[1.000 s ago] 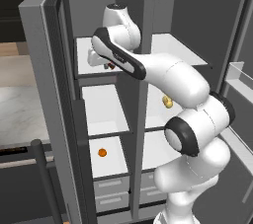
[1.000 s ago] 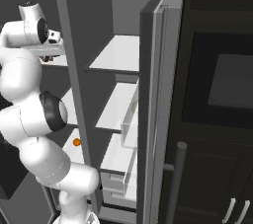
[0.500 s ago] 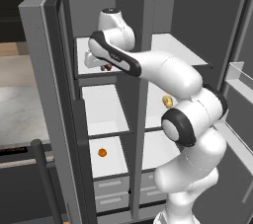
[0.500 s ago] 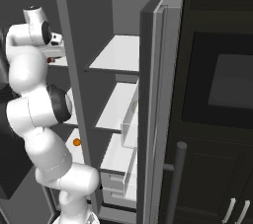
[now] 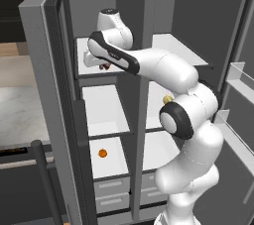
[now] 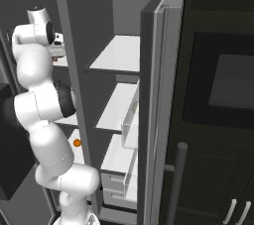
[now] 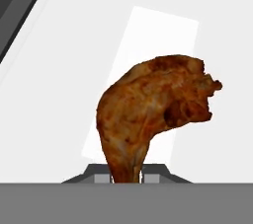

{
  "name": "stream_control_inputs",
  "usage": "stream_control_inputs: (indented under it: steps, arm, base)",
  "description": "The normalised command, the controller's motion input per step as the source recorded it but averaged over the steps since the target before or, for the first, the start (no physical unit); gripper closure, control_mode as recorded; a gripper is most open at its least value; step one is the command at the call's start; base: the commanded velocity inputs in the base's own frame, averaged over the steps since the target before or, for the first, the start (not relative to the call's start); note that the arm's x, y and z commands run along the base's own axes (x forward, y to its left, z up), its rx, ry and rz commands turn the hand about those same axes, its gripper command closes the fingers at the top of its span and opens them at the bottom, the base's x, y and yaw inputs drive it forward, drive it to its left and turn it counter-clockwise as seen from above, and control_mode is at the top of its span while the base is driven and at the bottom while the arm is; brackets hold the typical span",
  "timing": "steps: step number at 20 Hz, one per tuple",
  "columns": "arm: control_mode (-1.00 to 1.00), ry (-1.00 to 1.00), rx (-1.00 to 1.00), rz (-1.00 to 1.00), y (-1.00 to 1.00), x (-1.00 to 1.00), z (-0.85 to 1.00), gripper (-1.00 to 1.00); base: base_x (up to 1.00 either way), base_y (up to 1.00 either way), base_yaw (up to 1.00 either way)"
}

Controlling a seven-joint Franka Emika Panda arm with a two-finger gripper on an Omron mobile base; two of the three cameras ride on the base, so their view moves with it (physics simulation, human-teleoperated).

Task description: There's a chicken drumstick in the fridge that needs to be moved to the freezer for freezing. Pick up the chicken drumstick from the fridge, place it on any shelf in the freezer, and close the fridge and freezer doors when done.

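A small orange ball [image 5: 102,153] lies on the freezer's low white shelf [image 5: 110,162].

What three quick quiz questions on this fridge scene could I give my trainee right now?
1. True or false: the gripper is shut on the chicken drumstick.
2. Over which shelf of the freezer is the hand: A top, B middle, C bottom?
3. What lies on the freezer's bottom shelf?

Key: 1 true. 2 A. 3 a small orange ball.
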Motion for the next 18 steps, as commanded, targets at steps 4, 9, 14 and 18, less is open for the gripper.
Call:
stream_control_inputs:
  steps: [4,9,14,18]
  arm:
    - [-1.0,0.0,-0.01,0.0,0.18,0.34,-0.19,1.0]
    - [-1.0,0.01,-0.01,0.0,0.21,0.22,-0.32,1.0]
    - [-1.0,0.0,-0.01,0.0,0.08,0.39,-0.36,1.0]
    - [-1.0,0.0,-0.01,0.0,0.03,0.28,-0.53,-1.0]
  base:
    - [0.0,0.0,0.0]
    - [0.0,0.0,0.0]
    - [0.0,0.0,0.0]
    - [0.0,0.0,0.0]
